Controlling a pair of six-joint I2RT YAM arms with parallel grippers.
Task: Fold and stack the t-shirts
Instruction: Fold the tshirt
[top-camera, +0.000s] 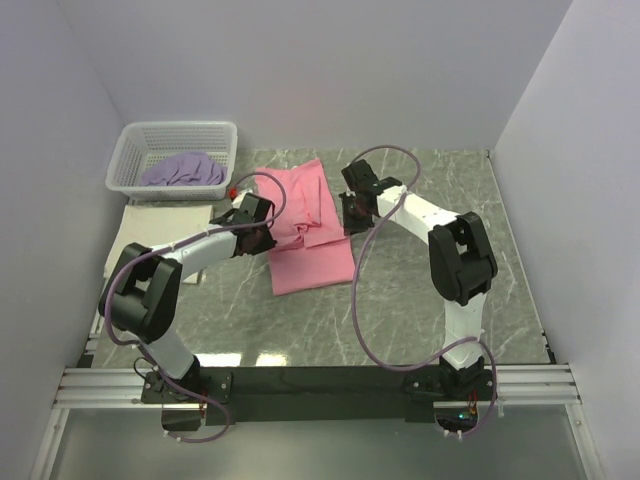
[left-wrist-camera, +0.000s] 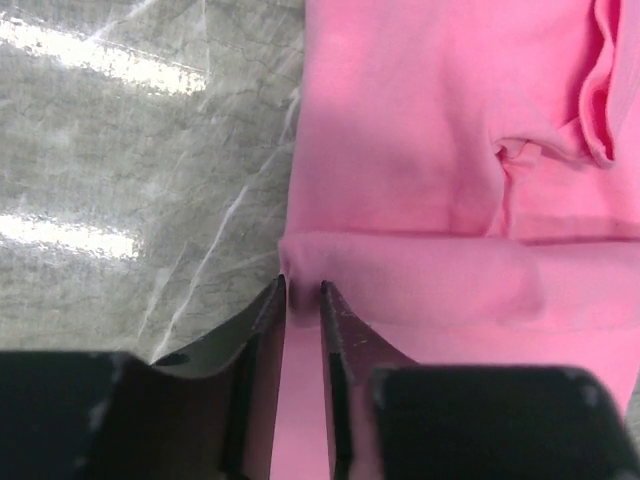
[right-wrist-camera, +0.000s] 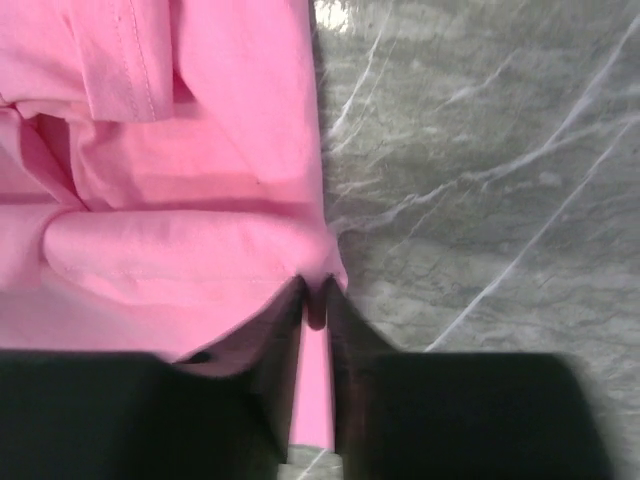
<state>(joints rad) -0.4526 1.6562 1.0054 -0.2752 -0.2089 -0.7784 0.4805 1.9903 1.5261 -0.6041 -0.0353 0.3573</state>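
Note:
The pink t-shirt (top-camera: 305, 230) lies partly folded in the middle of the marble table, long side running front to back. My left gripper (top-camera: 262, 238) is shut on a fold at its left edge (left-wrist-camera: 303, 270). My right gripper (top-camera: 350, 218) is shut on a fold at its right edge (right-wrist-camera: 318, 285). Both pinch a raised ridge of pink cloth across the shirt's middle. The lavender t-shirt (top-camera: 183, 169) is bunched in the white basket. The cream t-shirt (top-camera: 150, 228) lies flat at the left, partly under my left arm.
The white lattice basket (top-camera: 130, 150) stands at the back left corner. White walls close in the table at left, back and right. Bare marble (top-camera: 420, 300) lies in front of and to the right of the pink shirt.

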